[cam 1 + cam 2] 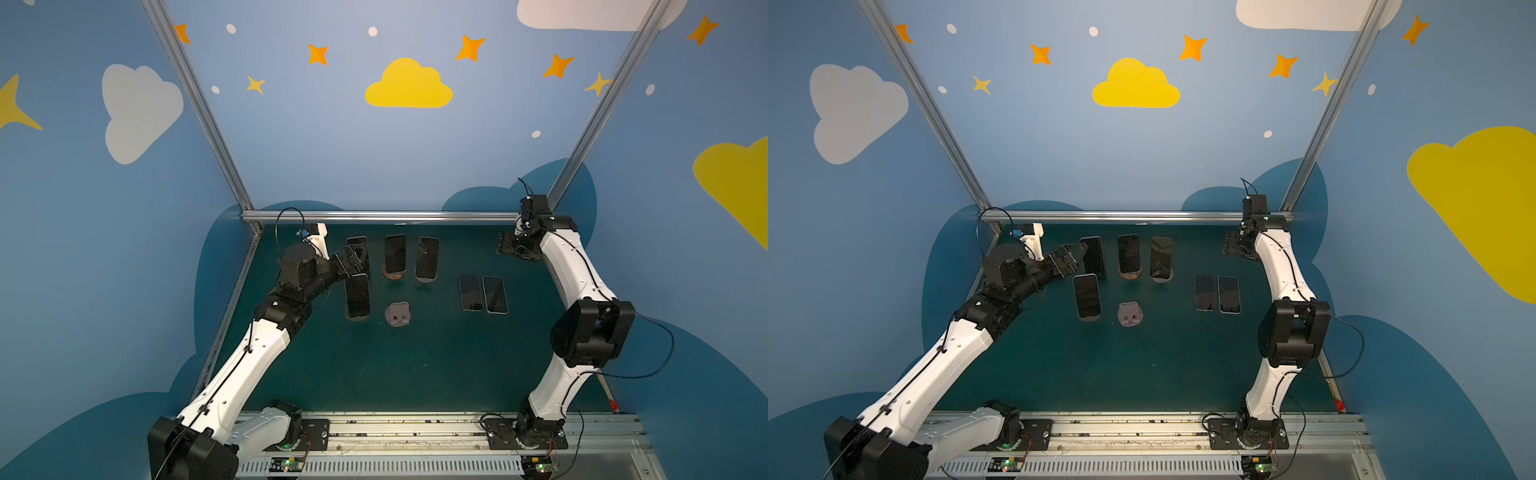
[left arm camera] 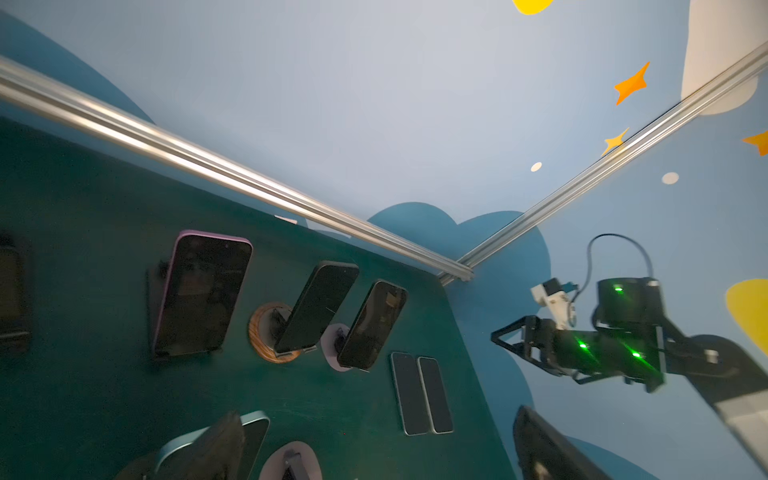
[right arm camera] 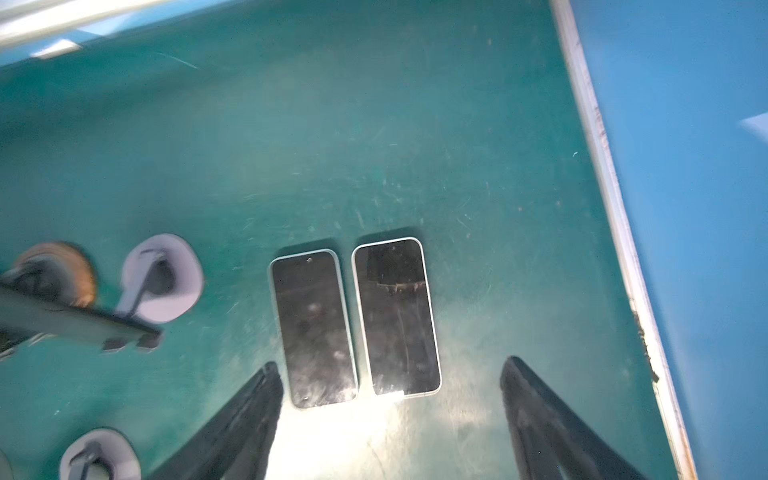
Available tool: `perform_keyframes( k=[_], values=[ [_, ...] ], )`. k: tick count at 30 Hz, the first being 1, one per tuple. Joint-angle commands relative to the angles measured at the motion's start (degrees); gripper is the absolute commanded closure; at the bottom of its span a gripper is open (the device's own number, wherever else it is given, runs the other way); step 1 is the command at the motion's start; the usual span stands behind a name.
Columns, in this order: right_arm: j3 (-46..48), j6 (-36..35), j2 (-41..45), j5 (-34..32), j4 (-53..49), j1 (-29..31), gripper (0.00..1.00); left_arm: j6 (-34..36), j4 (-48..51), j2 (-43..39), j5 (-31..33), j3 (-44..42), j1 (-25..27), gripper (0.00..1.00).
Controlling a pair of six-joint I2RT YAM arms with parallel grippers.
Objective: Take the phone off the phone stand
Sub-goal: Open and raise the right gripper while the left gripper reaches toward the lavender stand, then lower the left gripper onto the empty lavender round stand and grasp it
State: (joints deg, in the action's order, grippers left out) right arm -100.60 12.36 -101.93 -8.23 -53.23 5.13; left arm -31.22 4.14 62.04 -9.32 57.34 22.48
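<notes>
- Left claw (image 1: 353, 259) is at the far left of the green table (image 1: 415, 365). Its jaws are spread wide with nothing between them.
- It hangs just left of the purple-edged phone (image 2: 199, 295), which leans in its stand at the far-left end of the back row. In the left wrist view the phone sits clear of the claw's blurred fingers (image 2: 216, 444).
- Same row, moving right: the middle phone (image 1: 395, 252) is on a round wooden stand (image 1: 394, 274), then the third phone (image 1: 427, 257) on a lilac stand (image 1: 425, 280).
- Near-left phone (image 1: 358, 296) is propped up, nearer than the purple-edged one. An empty lilac stand (image 1: 399, 316) sits just right of it.
- Two loose phones (image 3: 313, 328) lie flat side by side, screens up, right of the stands.
- Right claw (image 3: 390, 363) is up off the table at the far right, jaws parted and holding nothing. In the right wrist view the flat pair shows between its fingers.
</notes>
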Motion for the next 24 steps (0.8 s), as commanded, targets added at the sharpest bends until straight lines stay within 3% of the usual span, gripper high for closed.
perform_keyframes(
  k=[1, 5, 11, 15, 18, 21, 24],
  values=[
    [9.64, 4.17, 6.60, -6.94, 6.28, 6.28, 0.17, 3.09, 5.53, -2.10, 15.70, -2.55, 8.75, 0.00],
    [24.51, 7.57, 16.35, -5.80, 19.92, 10.52, 0.13, 2.45, 6.38, -2.57, 30.33, -6.42, 22.06, 0.00],
    [39.77, 10.61, 28.71, -1.17, 31.96, 11.84, 0.12, -2.90, 6.24, 3.64, 39.93, -9.51, 34.34, 0.00],
    [48.56, 9.46, 34.98, 0.96, 41.10, 11.87, 0.12, -8.46, 8.07, 13.10, 39.87, -6.44, 36.39, 0.00],
    [52.16, 9.93, 36.25, -2.24, 44.58, 11.75, 0.10, -13.89, 17.21, 23.25, 39.00, 1.82, 36.35, 0.00],
    [51.25, 9.60, 35.07, -1.97, 43.14, 11.66, 0.09, -16.54, 26.65, 31.91, 40.50, 10.17, 36.42, 0.00],
    [50.75, 10.58, 33.74, -1.29, 42.47, 11.66, 0.10, -18.49, 28.19, 36.46, 40.82, 13.11, 36.41, 0.00]
  ],
)
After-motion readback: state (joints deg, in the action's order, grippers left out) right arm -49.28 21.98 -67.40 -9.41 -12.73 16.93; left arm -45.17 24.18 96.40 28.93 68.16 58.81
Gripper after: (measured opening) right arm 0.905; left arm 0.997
